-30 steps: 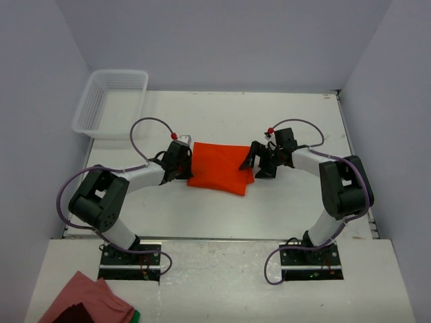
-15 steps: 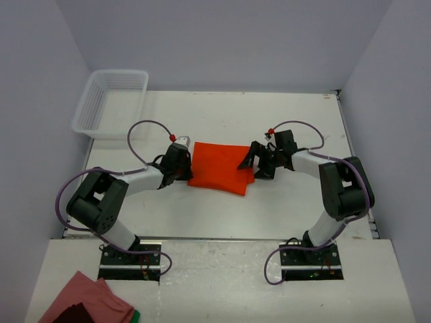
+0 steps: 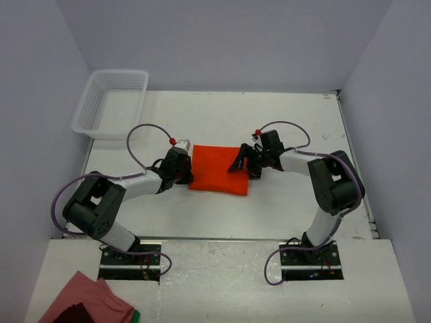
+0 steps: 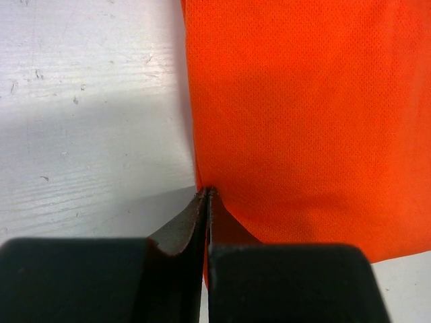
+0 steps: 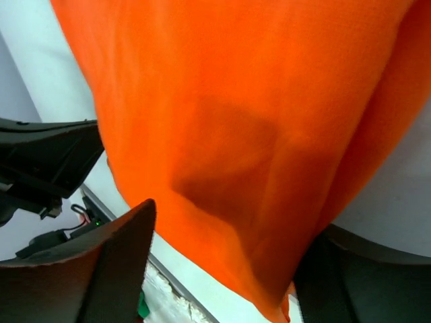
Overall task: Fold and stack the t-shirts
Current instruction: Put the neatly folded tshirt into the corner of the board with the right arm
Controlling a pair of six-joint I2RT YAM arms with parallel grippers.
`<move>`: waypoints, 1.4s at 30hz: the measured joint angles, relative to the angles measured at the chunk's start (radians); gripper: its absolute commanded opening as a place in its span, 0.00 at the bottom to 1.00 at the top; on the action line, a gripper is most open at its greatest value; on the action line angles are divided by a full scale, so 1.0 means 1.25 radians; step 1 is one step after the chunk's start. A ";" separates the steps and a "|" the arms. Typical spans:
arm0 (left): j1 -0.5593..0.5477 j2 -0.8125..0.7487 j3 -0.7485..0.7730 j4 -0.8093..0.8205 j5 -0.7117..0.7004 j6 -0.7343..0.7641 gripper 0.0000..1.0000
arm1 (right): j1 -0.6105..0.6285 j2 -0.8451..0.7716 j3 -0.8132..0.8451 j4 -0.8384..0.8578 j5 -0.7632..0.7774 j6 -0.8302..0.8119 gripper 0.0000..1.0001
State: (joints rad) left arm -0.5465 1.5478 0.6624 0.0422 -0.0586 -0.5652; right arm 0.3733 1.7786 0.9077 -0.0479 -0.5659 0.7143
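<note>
1. One white mesh basket [image 3: 86, 111] sits at the far left corner of the table [image 3: 296, 121]; nothing shows inside it.
2. One pink cloth heap [image 3: 84, 301] lies on the near ledge, left of the left arm's base. A dark red bit and a green bit sit at its edge, well apart from everything else.
3. The left gripper [image 3: 183, 168] lies low at the shirt's left edge. In the wrist view its fingers [image 4: 182, 232] are pressed together with the tips right on the fabric's edge. Cannot tell if any cloth is caught.
4. One t-shirt [image 3: 215, 168], plain orange-red, is folded into a rough rectangle. It lies flat mid-table between the two grippers, well apart from the basket.
5. The right gripper [image 3: 244, 163] is over the shirt's right end, covering that part from above. Its fingers [image 5: 108, 269] are spread wide with orange fabric filling the gap between them, not clamped.
6. Count: two arms, one shirt, one basket, one cloth heap.
</note>
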 measured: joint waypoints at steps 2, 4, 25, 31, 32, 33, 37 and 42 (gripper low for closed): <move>0.000 -0.003 -0.002 -0.001 0.001 0.000 0.00 | 0.001 0.006 0.002 -0.008 0.016 0.001 0.56; -0.001 -0.004 -0.003 -0.001 0.002 0.000 0.00 | 0.000 0.012 0.002 -0.018 0.032 0.002 0.50; -0.042 -0.031 -0.016 -0.029 -0.012 -0.001 0.00 | 0.018 0.079 0.149 -0.205 0.150 -0.091 0.00; -0.057 -0.055 -0.016 -0.078 -0.031 -0.003 0.00 | 0.022 0.082 0.234 -0.322 0.288 -0.140 0.00; -0.061 -0.062 -0.016 -0.085 -0.031 -0.004 0.00 | 0.020 0.085 0.250 -0.338 0.311 -0.146 0.00; -0.066 -0.070 -0.016 -0.092 -0.031 -0.007 0.00 | 0.020 0.091 0.268 -0.353 0.336 -0.152 0.00; -0.105 -0.101 -0.016 -0.110 -0.030 -0.023 0.00 | 0.016 0.118 0.325 -0.407 0.419 -0.174 0.00; -0.173 -0.136 -0.015 -0.114 -0.018 -0.046 0.00 | 0.004 0.156 0.408 -0.478 0.508 -0.201 0.00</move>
State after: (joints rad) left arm -0.7628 1.3781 0.6434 -0.1009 -0.0814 -0.6228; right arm 0.3786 1.9739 1.4174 -0.6449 0.0692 0.4637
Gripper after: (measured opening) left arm 0.002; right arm 0.049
